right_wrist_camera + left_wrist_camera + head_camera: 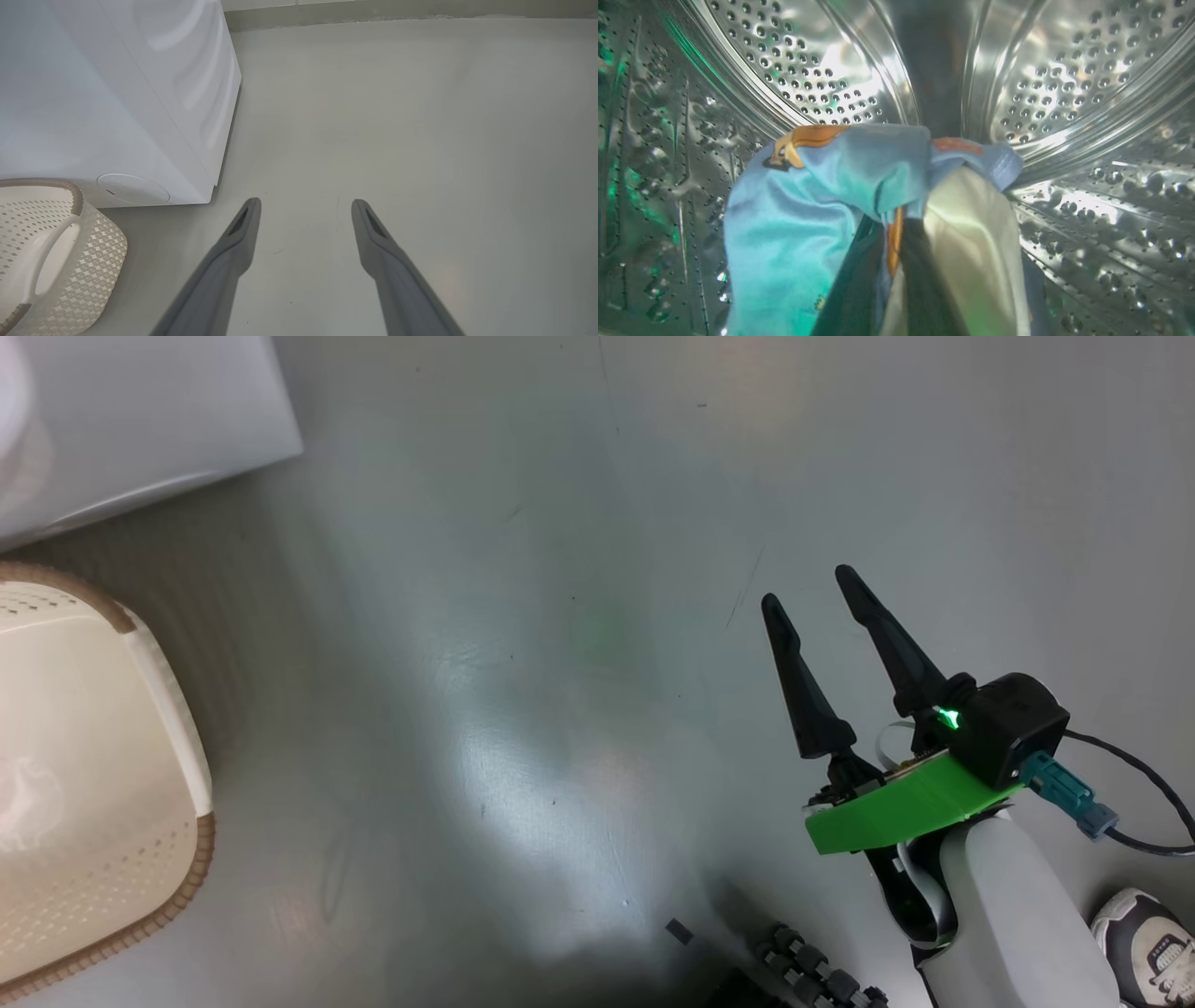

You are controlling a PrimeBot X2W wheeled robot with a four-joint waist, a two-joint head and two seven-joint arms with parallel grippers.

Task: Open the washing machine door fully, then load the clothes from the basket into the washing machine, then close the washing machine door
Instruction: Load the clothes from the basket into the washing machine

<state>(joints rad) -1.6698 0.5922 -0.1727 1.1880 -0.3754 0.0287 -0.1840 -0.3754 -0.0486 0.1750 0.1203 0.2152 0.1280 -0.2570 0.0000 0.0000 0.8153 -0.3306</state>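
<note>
In the left wrist view my left gripper is inside the washing machine's steel perforated drum. It is shut on the clothes, a bundle of light-blue printed fabric with beige cloth draped over the dark fingers. The white washing machine stands to the left of my right gripper, which hangs open over bare floor with nothing between its fingers. The cream perforated basket with its brown rim sits on the floor at the left, its inside pale. The washing machine door is out of view.
Grey floor spreads between the basket and my right arm. A person's white shoe is at the lower right corner, and part of my base at the bottom edge. A wall skirting runs behind the machine.
</note>
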